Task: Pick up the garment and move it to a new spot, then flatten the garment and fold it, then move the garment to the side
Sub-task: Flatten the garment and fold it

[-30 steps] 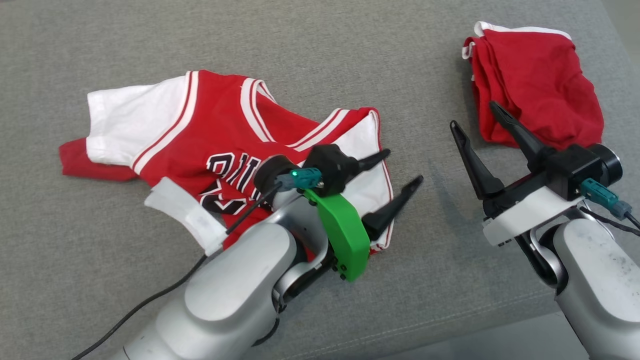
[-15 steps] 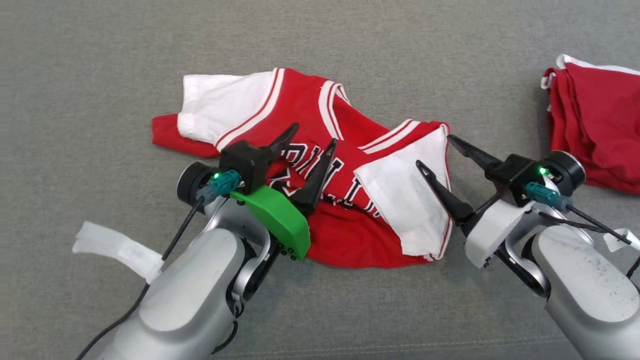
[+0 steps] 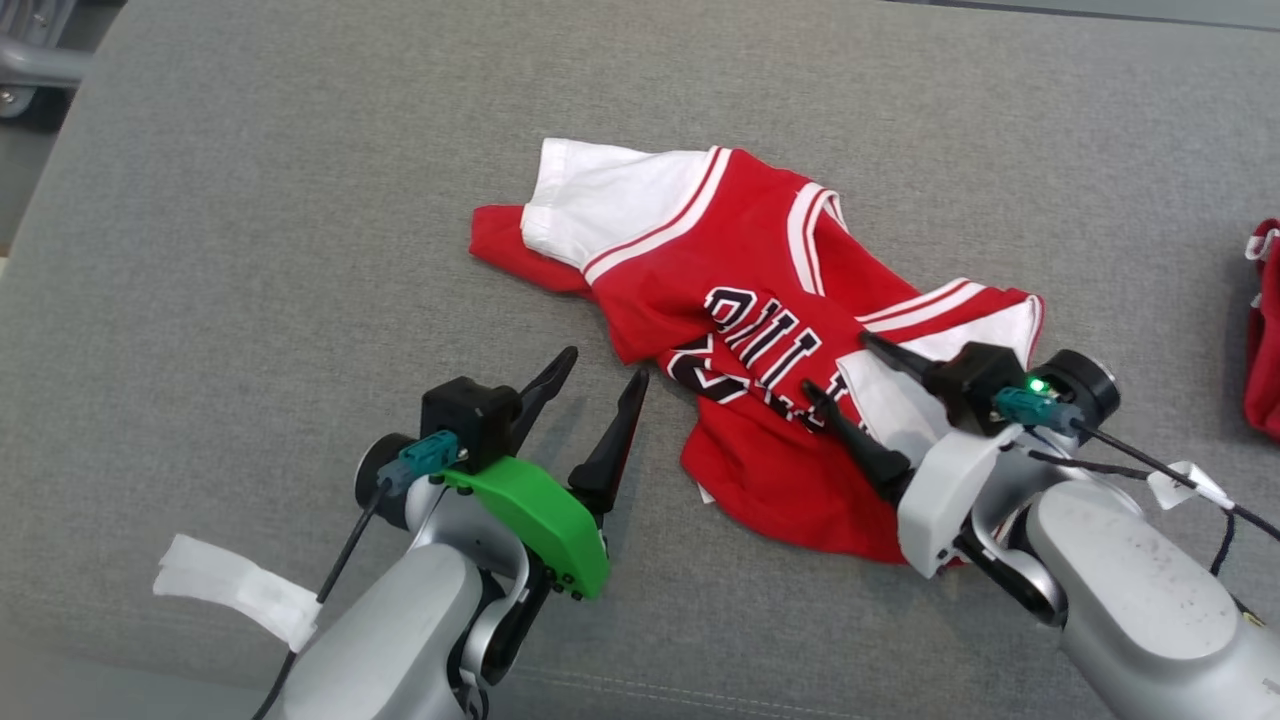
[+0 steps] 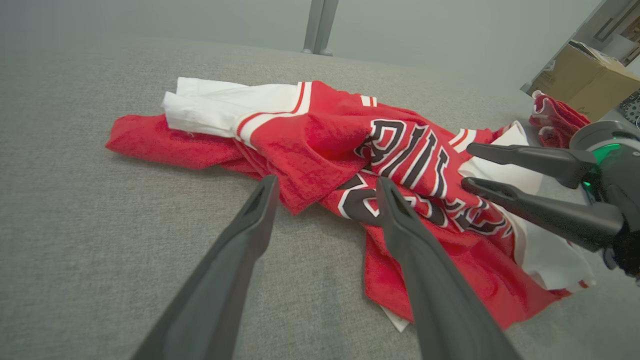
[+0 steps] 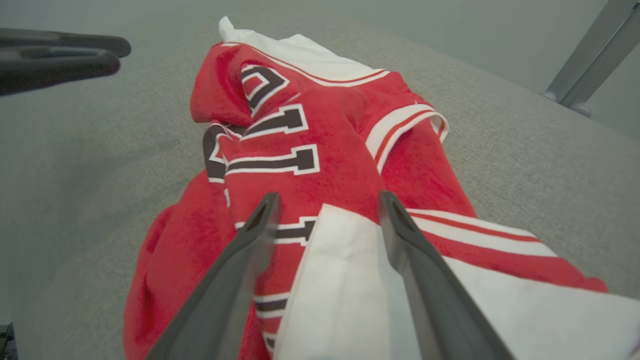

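The garment (image 3: 760,320), a red jersey with white sleeves and black lettering, lies crumpled on the grey cushion (image 3: 250,250). My left gripper (image 3: 605,367) is open just off the jersey's near left edge, over bare cushion. In the left wrist view the left gripper (image 4: 327,181) points at the folded red edge of the garment (image 4: 310,145). My right gripper (image 3: 837,364) is open above the near white sleeve, holding nothing. The right wrist view shows the right gripper (image 5: 328,196) straddling that sleeve's edge on the garment (image 5: 310,130).
Another red cloth (image 3: 1262,330) lies at the right edge, with a cardboard box (image 4: 585,80) beyond it. A metal post (image 4: 317,25) stands behind the cushion. The cushion's left edge (image 3: 60,150) and front seam are near. A white tape tag (image 3: 230,590) hangs on the left arm's cable.
The head camera has swung left. Relative to the jersey, my left gripper moved from its right sleeve to off its left edge, and the right gripper came from the red cloth over the sleeve.
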